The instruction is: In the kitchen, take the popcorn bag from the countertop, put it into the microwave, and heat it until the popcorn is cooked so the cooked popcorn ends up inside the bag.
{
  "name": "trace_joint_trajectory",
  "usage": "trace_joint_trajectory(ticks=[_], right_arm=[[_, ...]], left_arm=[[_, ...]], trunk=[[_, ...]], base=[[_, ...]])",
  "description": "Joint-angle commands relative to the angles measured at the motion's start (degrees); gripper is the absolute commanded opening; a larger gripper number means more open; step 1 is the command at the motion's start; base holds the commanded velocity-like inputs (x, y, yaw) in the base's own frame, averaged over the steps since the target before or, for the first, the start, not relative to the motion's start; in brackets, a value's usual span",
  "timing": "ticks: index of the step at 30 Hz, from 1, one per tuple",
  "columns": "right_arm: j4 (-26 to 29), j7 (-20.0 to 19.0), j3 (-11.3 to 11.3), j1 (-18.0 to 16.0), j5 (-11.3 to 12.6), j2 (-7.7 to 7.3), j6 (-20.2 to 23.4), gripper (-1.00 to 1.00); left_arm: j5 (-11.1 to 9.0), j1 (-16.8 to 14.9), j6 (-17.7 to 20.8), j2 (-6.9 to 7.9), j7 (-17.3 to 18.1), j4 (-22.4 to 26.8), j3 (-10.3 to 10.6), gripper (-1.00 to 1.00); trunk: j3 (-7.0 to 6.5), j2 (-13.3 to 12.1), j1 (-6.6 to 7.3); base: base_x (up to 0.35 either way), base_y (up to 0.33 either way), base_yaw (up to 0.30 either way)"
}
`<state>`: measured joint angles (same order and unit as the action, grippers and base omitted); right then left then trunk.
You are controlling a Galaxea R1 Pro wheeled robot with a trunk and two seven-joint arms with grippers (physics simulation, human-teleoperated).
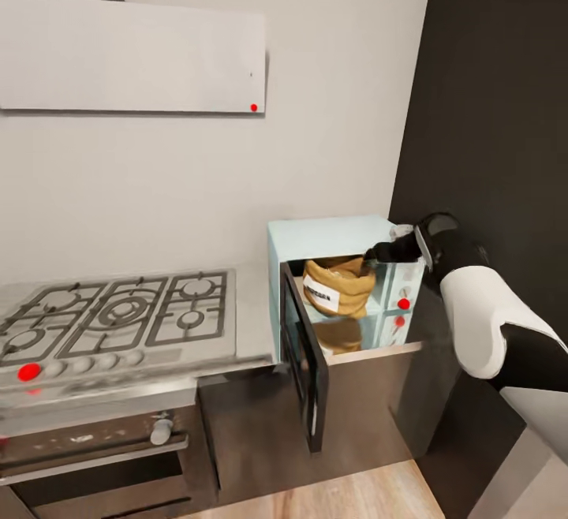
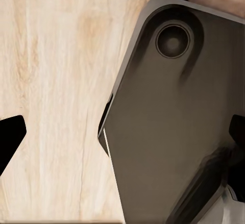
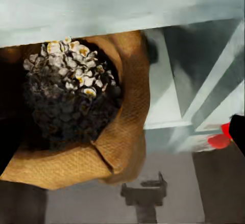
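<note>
The pale mint microwave [image 1: 331,231] stands on the steel countertop [image 1: 254,310] at the right, its dark glass door [image 1: 304,361] swung wide open toward me. Inside it sits the tan popcorn bag [image 1: 339,286] with its white label facing out. The right wrist view looks down into the bag [image 3: 127,132], which is full of popcorn [image 3: 71,81], whitish on top. My right gripper [image 1: 377,253] reaches into the microwave's upper right, at the bag's rim, open; one black fingertip [image 3: 238,132] stands clear of the cloth. My left gripper [image 2: 122,137] hangs open over the wood floor.
A gas hob [image 1: 118,314] with black grates lies left of the microwave, a built-in oven [image 1: 95,456] below it and a white extractor hood [image 1: 134,54] above. A tall dark cabinet [image 1: 497,109] closes the right side. Red lights [image 1: 404,304] glow on the microwave panel.
</note>
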<state>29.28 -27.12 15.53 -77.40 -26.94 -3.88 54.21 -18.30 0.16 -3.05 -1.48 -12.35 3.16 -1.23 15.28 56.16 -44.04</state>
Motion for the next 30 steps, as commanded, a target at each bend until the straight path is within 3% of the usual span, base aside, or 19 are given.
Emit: trace_joint_trajectory(ticks=[1, 6, 8, 12, 16, 18, 19, 21, 24, 26, 30], right_arm=[[2.1, -1.7, 1.3, 0.0, -0.7, 0.03, 0.1, 1.0], [3.6, -2.7, 2.3, 0.1, -0.7, -0.28, -0.8, 1.0], [3.7, -2.6, 2.4, 2.3, -0.7, -0.45, -1.4, 1.0], [3.8, -3.0, 2.4, 13.7, -0.7, -0.5, -11.6, 1.0], [3.9, -3.3, 2.5, 19.5, -0.2, 0.25, -23.6, 1.0], [3.7, -3.2, 2.5, 21.2, 2.5, 0.47, -30.6, 1.0], [3.6, -3.2, 2.5, 21.6, 6.0, 0.52, -33.2, 1.0], [3.6, -3.1, 2.4, 21.7, 7.9, 0.57, -34.0, 1.0], [3.6, -3.2, 2.4, 21.8, 9.6, 0.55, -36.2, 1.0], [3.1, -3.1, 2.4, 22.1, 11.4, 0.59, -40.5, 1.0], [2.3, -2.9, 2.5, 22.8, 12.1, 0.92, -45.1, 1.0]], left_arm=[[-0.2, 0.0, -0.1, -0.02, -0.1, 0.1, -0.1, 1.0], [-0.2, 0.0, -0.1, -0.02, -0.1, 0.1, -0.1, 1.0], [-0.2, 0.0, -0.1, -0.02, -0.1, 0.1, -0.1, 1.0], [-0.2, 0.0, -0.1, -0.02, -0.1, 0.1, 0.0, 1.0], [-0.2, 0.0, -0.1, -0.02, -0.1, 0.1, 0.0, 1.0], [-0.2, 0.0, -0.1, -0.02, -0.1, 0.1, 0.0, 1.0], [-0.2, 0.0, -0.1, 0.02, -0.1, 0.1, 0.0, 1.0], [-0.2, 0.0, -0.1, 0.04, -0.1, 0.1, 0.0, 1.0], [-0.2, 0.0, -0.1, 0.0, -0.1, 0.1, 0.0, 1.0], [-0.2, 0.0, -0.1, 0.05, -0.1, 0.1, 0.0, 1.0], [-0.2, 0.0, -0.1, 0.07, -0.1, 0.1, 0.0, 1.0]], trunk=[[0.07, 0.0, 0.02], [0.07, 0.0, 0.02], [0.07, 0.0, 0.02], [0.07, 0.0, 0.02], [0.07, 0.0, 0.02], [0.07, 0.0, 0.02], [0.07, 0.0, 0.02], [0.07, 0.0, 0.02], [0.07, 0.0, 0.02], [0.07, 0.0, 0.02], [0.07, 0.0, 0.02]], base=[[-0.344, 0.0, 0.0], [-0.345, 0.0, 0.0], [-0.345, 0.0, 0.0], [-0.321, 0.0, 0.0], [-0.059, 0.0, 0.0], [-0.006, 0.0, 0.0], [-0.001, 0.0, 0.0], [0.0, 0.0, 0.0], [0.0, 0.0, 0.0], [0.05, 0.0, 0.0], [0.236, 0.0, 0.0]])
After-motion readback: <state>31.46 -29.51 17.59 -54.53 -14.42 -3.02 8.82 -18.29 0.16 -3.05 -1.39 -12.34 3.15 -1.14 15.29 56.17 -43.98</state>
